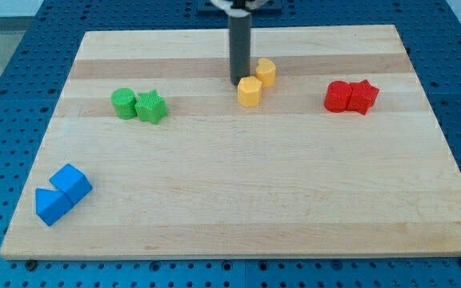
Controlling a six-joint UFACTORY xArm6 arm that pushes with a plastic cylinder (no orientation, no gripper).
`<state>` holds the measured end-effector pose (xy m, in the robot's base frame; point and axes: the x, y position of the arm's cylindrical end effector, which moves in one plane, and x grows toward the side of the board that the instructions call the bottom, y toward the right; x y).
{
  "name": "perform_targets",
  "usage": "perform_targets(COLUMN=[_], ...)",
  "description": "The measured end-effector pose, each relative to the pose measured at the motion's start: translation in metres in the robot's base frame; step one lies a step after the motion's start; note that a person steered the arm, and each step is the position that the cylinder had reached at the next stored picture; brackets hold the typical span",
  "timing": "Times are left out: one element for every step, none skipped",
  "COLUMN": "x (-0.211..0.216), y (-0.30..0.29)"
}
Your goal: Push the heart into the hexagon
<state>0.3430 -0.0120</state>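
The yellow heart (266, 72) lies near the top middle of the wooden board (238, 208). The yellow hexagon (250, 92) lies just below and left of it, almost touching it. My tip (238, 82) is down on the board just left of both yellow blocks. It is close against the hexagon's upper left side and a short way left of the heart. The dark rod rises straight up from the tip to the view's top.
A green circle (123, 103) and a green star (150, 106) touch at the left. A red circle (338, 96) and a red star (363, 97) touch at the right. A blue cube (72, 182) and a blue triangle (50, 206) sit at the bottom left.
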Motion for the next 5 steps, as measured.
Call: perform_targets(x=[0.005,-0.043,-0.094,-0.063,-0.031], y=[-0.006,-0.006,0.02,0.05,0.053])
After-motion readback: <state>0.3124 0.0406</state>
